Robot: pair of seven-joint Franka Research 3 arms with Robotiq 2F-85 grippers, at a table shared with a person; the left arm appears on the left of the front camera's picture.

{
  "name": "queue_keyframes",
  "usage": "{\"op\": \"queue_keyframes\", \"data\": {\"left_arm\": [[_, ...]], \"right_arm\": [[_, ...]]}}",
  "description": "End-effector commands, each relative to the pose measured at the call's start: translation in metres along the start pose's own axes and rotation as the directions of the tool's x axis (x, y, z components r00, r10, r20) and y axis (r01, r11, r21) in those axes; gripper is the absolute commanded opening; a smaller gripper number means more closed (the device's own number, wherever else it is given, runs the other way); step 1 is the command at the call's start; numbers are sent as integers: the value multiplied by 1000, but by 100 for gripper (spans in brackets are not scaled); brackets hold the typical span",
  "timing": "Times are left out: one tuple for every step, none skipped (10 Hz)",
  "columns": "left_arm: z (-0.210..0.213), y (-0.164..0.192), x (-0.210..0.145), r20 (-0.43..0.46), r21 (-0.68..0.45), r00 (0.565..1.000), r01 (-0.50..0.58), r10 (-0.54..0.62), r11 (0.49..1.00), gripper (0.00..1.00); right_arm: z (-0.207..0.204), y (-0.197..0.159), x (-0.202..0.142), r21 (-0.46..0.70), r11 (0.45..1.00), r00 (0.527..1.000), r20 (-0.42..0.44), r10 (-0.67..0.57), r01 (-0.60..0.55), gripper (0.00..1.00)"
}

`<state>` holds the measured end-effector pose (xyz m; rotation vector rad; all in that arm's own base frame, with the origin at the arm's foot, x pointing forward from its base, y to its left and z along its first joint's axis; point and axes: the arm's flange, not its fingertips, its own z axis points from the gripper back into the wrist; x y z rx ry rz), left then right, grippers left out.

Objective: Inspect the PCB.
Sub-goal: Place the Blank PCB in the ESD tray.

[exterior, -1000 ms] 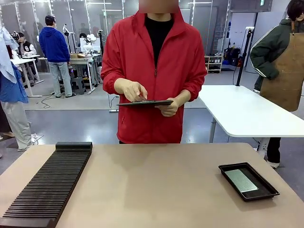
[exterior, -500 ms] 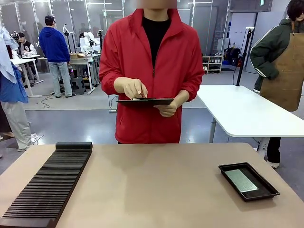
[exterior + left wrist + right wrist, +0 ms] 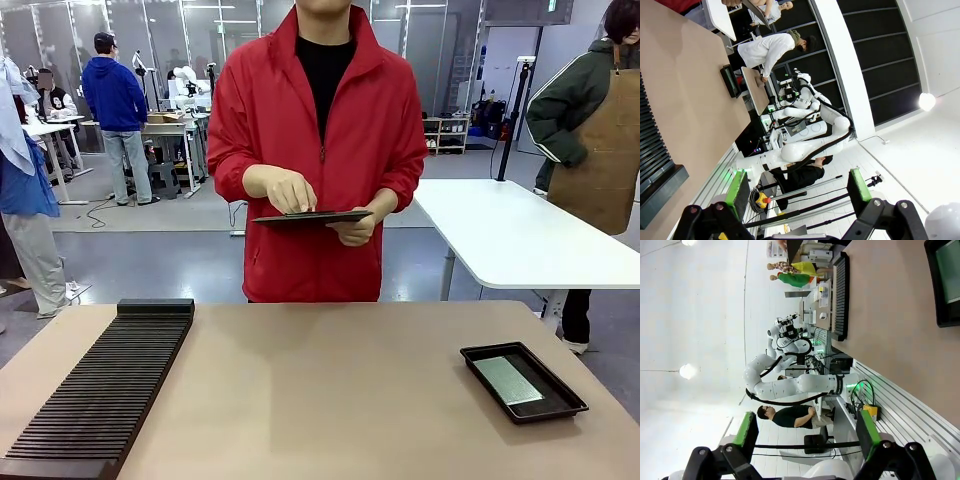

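PCB lies flat inside a shallow black tray at the near right of the tan table, green face up with a pale sheen. A long black slotted rack runs along the table's left side, near to far. At the far edge a person in a red jacket stands holding a dark clipboard level at waist height, one hand under it, the other hand resting fingers on its top.

Left gripper: jaws apart, green pads well separated, nothing between them, held off the table's edge. Right gripper: jaws apart likewise, nothing held; in its view the tray with the board sits at the upper right corner.
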<state>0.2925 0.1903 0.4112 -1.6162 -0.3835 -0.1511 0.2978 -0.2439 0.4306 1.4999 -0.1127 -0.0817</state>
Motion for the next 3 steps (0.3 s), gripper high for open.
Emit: {"op": "queue_keyframes", "data": {"left_arm": [[1, -1, -1, -4, 4, 1000, 1, -1, 1000, 100], [1, -1, -1, -4, 4, 1000, 1, -1, 1000, 100], [1, -1, -1, -4, 4, 1000, 1, -1, 1000, 100]], "right_arm": [[-1, 2, -5, -5, 1000, 1000, -10, 1, -1, 100], [-1, 2, -5, -5, 1000, 1000, -10, 1, -1, 100], [-1, 2, -5, -5, 1000, 1000, -10, 1, -1, 100]]}}
